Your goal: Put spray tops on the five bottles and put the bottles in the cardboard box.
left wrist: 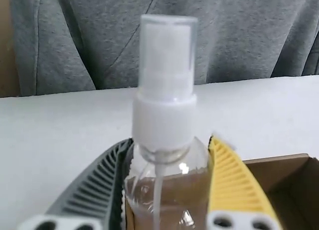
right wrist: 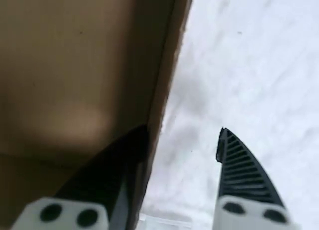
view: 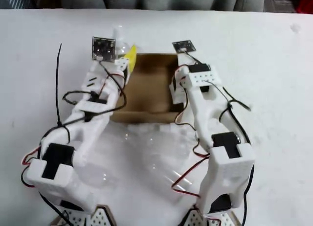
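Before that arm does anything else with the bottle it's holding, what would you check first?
1. Spray top fitted: ok. The white spray top sits on the clear bottle.
2. Grip: ok. The left jaws, one grey and one yellow, press on the bottle's two sides.
3. Bottle over the cardboard box: cannot tell. It hangs at the box's far left corner, over or just beside the rim.
4. Right jaws out of the way: not ok. They stand open astride the box's right wall, with one finger inside the box.

cardboard box [right wrist: 164, 90] wall between right fingers [right wrist: 241, 170]
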